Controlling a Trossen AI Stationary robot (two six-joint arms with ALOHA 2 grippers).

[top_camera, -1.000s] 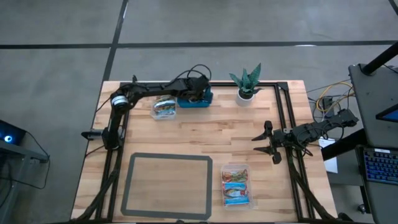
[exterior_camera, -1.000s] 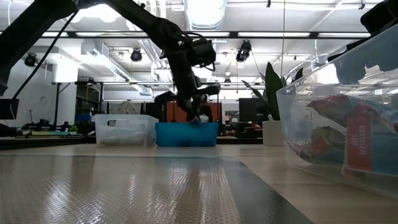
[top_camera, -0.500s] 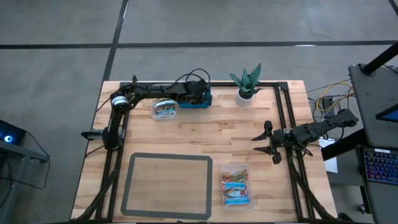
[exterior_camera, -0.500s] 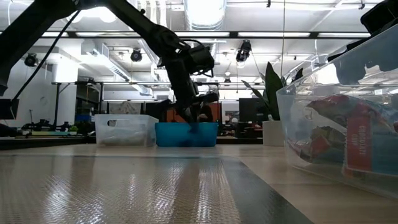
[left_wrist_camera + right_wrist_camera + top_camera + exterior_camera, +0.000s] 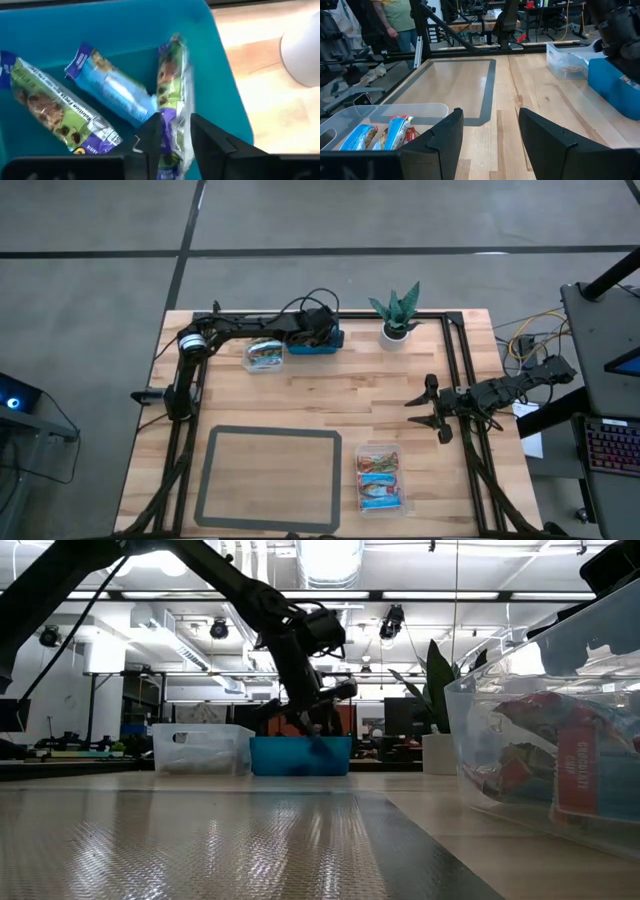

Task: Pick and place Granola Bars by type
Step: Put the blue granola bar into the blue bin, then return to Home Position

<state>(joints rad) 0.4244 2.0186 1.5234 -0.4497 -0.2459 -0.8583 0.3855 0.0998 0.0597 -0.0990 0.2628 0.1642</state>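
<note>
Left gripper (image 5: 172, 137) down inside the teal bin (image 5: 222, 90), fingers parted narrowly around a green-and-purple granola bar (image 5: 172, 95), grip uncertain. Two more bars (image 5: 107, 90) just beside its fingertips. Probably light, crinkly, slippery foil; best pinched across the middle. Right gripper (image 5: 428, 406) idle well apart, fingers spread, nothing between.

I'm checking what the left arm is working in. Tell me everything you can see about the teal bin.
The teal bin is a small, open-topped, rectangular tub of what looks like opaque plastic. It stands upright near the table's far edge, between a clear tub and a potted plant. The left gripper reaches down into it. Inside lie three wrapped bars: a green one, a blue one, and a green and purple one lying between the gripper's fingers.
</note>
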